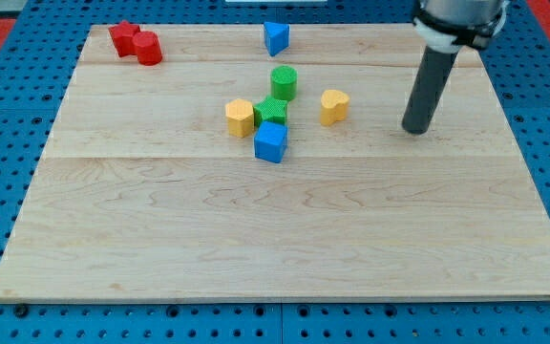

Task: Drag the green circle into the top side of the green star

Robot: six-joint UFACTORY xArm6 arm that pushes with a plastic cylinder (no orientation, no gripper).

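1. At the view's top left sit two red blocks [136,42], touching each other, well apart from everything else on the board [256,239].
2. Next comes the central cluster. Its left member is a yellow block [240,117], just beside the green star [270,112].
3. The star lies in the middle of the cluster, with a blue cube [270,141] touching it on the view's bottom side.
4. The green circle [284,82] stands just above the star, toward the view's top and a shade to the right. It looks to be touching or nearly touching the star's top side, so I judge the task close to done, perhaps needing only a small nudge.
5. A blue block [275,37] sits alone near the top edge, above the circle.
6. A yellow heart [333,106] lies to the right of the cluster, between the star and my tip.
7. My tip [414,129] is at the far right, well apart from all blocks. It has no jaws and grasps nothing; it touches no block.
8. The relation that matters: the circle lies to the left of my tip and slightly toward the top, with the heart roughly in the way. To press the circle downward onto the star, my tip would likely need to pass above the heart and arrive on the circle's top side.
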